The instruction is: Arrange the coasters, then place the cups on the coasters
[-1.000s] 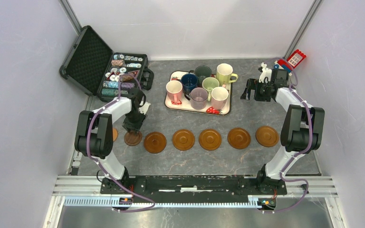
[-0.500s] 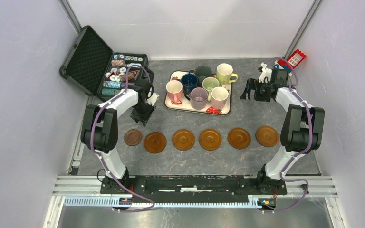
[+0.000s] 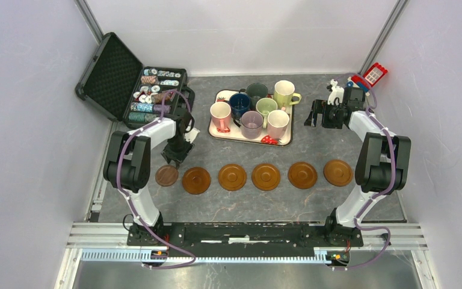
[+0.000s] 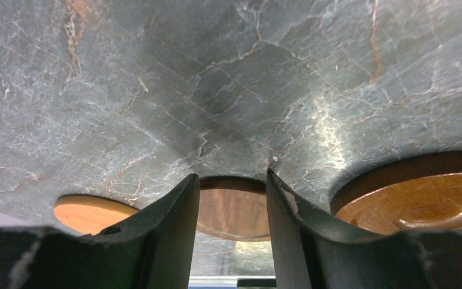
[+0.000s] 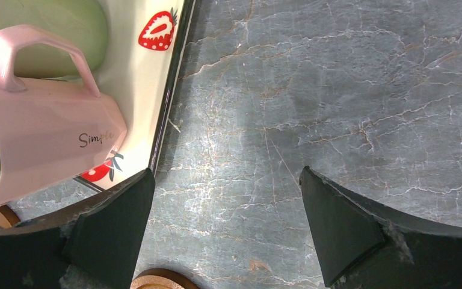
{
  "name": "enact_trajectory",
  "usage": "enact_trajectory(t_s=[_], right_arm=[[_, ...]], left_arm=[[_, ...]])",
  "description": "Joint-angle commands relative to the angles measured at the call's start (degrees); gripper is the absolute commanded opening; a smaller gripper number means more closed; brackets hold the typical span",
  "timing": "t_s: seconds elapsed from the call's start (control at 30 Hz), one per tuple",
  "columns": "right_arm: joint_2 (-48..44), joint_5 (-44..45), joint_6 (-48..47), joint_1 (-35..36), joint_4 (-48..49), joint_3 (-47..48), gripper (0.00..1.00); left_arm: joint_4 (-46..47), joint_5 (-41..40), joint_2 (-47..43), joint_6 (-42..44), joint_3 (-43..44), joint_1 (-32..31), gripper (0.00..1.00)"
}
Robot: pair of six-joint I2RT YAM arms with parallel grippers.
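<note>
Several brown coasters lie in a row across the table, from the dark one (image 3: 166,175) on the left to the last (image 3: 338,172) on the right. My left gripper (image 3: 174,159) pushes the dark coaster (image 4: 233,208) from its back edge, open and empty. A paler coaster (image 4: 87,214) lies to its left and another (image 4: 421,201) to its right. Several cups stand on the strawberry tray (image 3: 216,133), among them pink (image 3: 220,114), navy (image 3: 239,103) and mauve (image 3: 251,123). My right gripper (image 3: 316,114) is open wide over bare table (image 5: 225,174), right of the tray (image 5: 156,78) and a pink cup (image 5: 42,138).
An open black case of poker chips (image 3: 150,90) sits at the back left, close behind my left arm. Small toys, a red and white block (image 3: 373,74) and a white figure (image 3: 335,91), stand at the back right by my right wrist. Grey walls close in both sides.
My left gripper let go of the dark coaster at the row's left end, swung back toward the tray, then returned to push it from its back edge. The right arm has not moved.
</note>
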Motion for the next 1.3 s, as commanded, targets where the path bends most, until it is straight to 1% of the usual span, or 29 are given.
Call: enact_trajectory(t_s=[0.0,0.37,0.43,0.6,0.77,0.83,1.0,1.27], right_arm=[[-0.2,-0.5,-0.6,-0.3,0.5,1.3,0.98],[1.0,-1.1,-0.6,-0.3,0.4,2.3,0.98],[0.9,-1.0,-0.6,-0.3,0.4,2.4,0.98],[0.4,-1.2,-0.7,-0.3,0.5,2.5,0.98],[0.2,-1.6,-0.7,-0.3,0.5,3.1,0.98],[0.3,-1.6,-0.6,-0.3,0.2,3.3,0.98],[0.0,-1.5,-0.7,-0.3,-0.1,3.5,0.98],[-0.4,-1.4,-0.7,-0.3,-0.3,3.0,0.98]], left_arm=[[0.2,-1.5,-2.1,4.0,-3.4,0.4,0.52],[-0.9,1.0,-4.4,2.8,-5.3,1.2,0.50],[-1.4,1.5,-5.1,2.6,-4.5,1.7,0.51],[-4.5,3.6,-4.8,2.0,3.4,6.4,0.56],[-5.3,3.2,-2.2,4.9,9.7,12.8,0.57],[-5.3,3.1,-0.8,6.2,10.7,16.2,0.57],[-3.4,1.9,2.1,9.0,11.2,21.2,0.56],[-1.8,1.4,6.4,12.4,14.5,26.1,0.53]])
